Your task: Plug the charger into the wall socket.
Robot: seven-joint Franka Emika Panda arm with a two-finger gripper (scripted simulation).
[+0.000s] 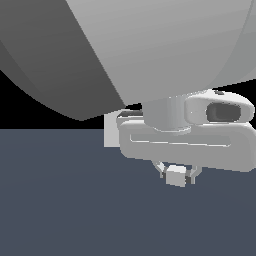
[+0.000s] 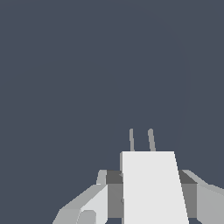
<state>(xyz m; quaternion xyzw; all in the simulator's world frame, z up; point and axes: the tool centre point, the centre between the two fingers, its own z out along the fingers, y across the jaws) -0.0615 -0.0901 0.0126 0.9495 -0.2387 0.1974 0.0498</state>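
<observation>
My gripper (image 1: 176, 175) is shut on the charger (image 1: 176, 176), a small white-grey block held just above the dark floor. In the wrist view the charger (image 2: 151, 188) sits between my gripper's (image 2: 151, 194) two fingers (image 2: 113, 192), with two thin grey prongs (image 2: 141, 140) pointing away from the hand over bare floor. A pale flat piece (image 1: 111, 131) shows behind the hand at the exterior view's left; it may be the wall socket, but it is mostly hidden and no holes show. The socket is out of the wrist view.
The arm's big grey body (image 1: 130, 50) fills the upper part of the exterior view and hides much of the scene. A flat dark blue-grey floor (image 1: 60, 200) lies below and around the hand.
</observation>
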